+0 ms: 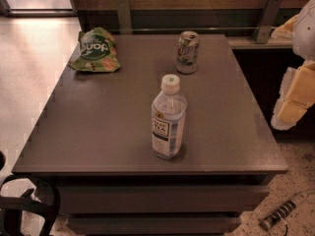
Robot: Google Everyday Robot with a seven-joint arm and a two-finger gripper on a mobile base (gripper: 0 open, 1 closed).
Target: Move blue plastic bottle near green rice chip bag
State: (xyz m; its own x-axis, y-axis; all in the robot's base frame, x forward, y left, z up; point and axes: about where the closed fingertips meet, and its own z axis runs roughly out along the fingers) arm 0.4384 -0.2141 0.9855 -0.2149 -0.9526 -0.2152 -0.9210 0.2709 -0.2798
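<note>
Right now the blue plastic bottle [168, 119] stands upright toward the front middle of the dark table [98, 132], cap on, nothing touching it. The green rice chip bag [94, 50] lies at the far left corner, well apart from the bottle. A drink can [187, 52] stands upright behind the bottle. The gripper [294, 104] hangs off the table's right side, away from everything; it's wide open.

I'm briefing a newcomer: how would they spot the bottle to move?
On the brown table, the bottle stands upright near the front edge, with the gripper off to the right. Unlike the shorter can behind it, it is clear bluish plastic with a pale cap.
</note>
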